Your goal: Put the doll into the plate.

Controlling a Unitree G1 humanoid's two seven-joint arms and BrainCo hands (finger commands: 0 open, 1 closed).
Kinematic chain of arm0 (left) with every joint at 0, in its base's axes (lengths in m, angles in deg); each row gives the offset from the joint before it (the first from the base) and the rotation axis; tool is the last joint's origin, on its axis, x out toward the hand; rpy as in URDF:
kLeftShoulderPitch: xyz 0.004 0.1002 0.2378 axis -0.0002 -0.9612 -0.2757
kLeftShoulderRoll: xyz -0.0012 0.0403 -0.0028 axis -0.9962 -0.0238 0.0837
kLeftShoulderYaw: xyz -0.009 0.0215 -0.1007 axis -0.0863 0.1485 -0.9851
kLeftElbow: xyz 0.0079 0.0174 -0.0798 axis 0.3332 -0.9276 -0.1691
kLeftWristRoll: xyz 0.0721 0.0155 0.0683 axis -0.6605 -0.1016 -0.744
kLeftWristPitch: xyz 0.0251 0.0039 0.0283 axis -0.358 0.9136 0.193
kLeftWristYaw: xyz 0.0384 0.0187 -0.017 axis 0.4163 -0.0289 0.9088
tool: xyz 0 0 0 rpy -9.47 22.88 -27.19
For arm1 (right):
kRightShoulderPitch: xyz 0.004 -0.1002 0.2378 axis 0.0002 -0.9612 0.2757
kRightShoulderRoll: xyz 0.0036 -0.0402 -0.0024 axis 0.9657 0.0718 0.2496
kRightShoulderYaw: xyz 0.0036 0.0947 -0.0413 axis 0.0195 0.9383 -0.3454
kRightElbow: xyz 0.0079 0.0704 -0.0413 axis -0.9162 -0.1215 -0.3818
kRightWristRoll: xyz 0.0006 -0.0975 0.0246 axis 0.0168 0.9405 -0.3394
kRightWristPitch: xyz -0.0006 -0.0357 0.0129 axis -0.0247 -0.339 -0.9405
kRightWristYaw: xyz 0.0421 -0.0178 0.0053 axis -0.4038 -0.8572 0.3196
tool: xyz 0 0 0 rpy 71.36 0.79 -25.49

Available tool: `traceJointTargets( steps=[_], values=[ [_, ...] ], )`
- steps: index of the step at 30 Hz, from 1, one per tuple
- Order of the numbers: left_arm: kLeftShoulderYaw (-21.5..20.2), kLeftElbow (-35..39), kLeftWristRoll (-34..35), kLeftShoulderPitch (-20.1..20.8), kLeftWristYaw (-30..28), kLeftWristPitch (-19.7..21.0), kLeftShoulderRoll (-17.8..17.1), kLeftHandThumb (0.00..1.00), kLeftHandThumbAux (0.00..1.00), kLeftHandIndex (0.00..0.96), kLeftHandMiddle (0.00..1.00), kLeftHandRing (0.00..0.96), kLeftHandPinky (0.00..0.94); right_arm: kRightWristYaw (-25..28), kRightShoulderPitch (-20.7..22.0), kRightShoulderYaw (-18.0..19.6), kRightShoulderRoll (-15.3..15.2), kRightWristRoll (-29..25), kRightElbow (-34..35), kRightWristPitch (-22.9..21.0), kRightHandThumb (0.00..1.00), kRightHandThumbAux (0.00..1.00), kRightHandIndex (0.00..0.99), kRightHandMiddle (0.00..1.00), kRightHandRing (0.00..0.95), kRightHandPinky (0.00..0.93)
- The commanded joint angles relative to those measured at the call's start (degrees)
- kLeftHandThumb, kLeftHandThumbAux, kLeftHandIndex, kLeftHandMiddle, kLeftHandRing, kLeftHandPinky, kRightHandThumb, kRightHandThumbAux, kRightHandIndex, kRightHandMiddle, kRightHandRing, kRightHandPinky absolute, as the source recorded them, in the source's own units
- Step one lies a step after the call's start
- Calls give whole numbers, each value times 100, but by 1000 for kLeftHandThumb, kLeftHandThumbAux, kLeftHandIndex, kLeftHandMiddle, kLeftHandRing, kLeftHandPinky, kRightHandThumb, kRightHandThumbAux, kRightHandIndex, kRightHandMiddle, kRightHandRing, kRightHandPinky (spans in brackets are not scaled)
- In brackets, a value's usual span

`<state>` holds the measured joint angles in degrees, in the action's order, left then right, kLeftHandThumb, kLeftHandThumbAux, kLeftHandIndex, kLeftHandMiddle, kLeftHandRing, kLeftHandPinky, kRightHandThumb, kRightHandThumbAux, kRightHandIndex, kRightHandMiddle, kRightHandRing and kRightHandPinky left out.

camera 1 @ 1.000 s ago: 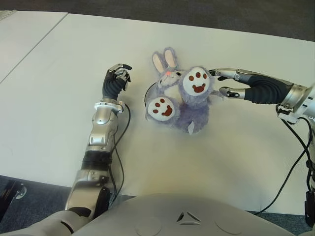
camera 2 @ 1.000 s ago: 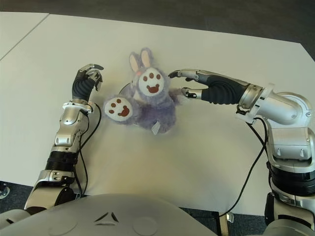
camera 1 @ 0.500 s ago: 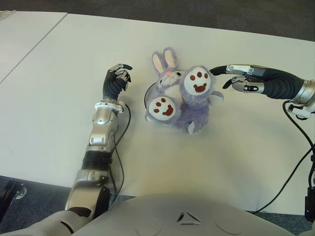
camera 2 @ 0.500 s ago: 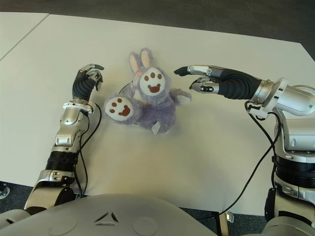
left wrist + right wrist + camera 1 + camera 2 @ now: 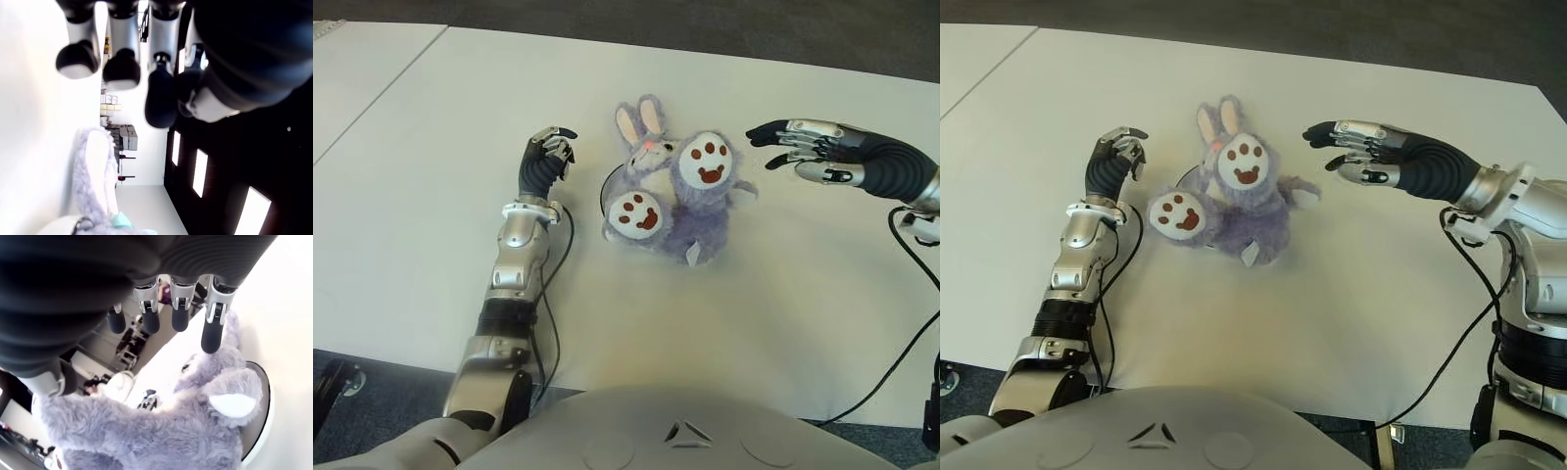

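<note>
A grey-purple plush rabbit doll [image 5: 690, 201] with white paw pads lies on its back in the middle of the white table [image 5: 431, 196], feet up. It covers a plate [image 5: 605, 188]; only the plate's dark rim shows at the doll's left side and in the right wrist view [image 5: 264, 401]. My right hand [image 5: 766, 147] hovers to the right of the doll, fingers spread, clear of it and holding nothing. My left hand [image 5: 548, 157] shows to the left of the plate with its fingers curled and nothing in them.
The table's far edge [image 5: 705, 44] meets dark floor. A second white table [image 5: 352, 69] adjoins at the far left. Black cables trail along my left forearm [image 5: 558, 255] and below the right arm [image 5: 911, 323].
My right hand has drawn back from the doll toward the right and lifted a little, its fingers closing slightly. The doll and the left hand have not moved.
</note>
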<state>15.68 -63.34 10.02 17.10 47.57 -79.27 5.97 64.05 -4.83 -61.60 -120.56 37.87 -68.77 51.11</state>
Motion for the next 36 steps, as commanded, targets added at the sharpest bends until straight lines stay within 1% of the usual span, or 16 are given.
traceJointTargets(
  steps=[1,2,4,8,27,36],
  values=[
    [73,-268,-5,-360,-57,1,231,712,703,444,845,855,861,114,60,173,-228,-4,-136,88,487,390,1,12,24,171],
    [73,-272,-3,-359,-62,0,228,712,703,444,845,855,862,158,51,220,-253,56,-165,217,546,366,1,14,30,195],
    [73,-276,2,-357,-66,3,225,712,703,444,845,856,863,164,52,220,-257,53,-172,224,597,346,1,16,35,216],
    [68,-281,27,-356,-86,9,229,712,704,444,844,858,865,160,38,208,-285,31,-200,280,640,329,1,17,39,233],
    [40,-338,31,-328,-58,-78,273,711,703,444,846,855,858,137,39,156,-297,31,-250,351,651,325,1,17,40,238],
    [25,-302,72,-335,-90,-24,256,712,703,444,847,855,860,111,42,140,-296,28,-212,329,651,325,1,17,40,238]
  ],
)
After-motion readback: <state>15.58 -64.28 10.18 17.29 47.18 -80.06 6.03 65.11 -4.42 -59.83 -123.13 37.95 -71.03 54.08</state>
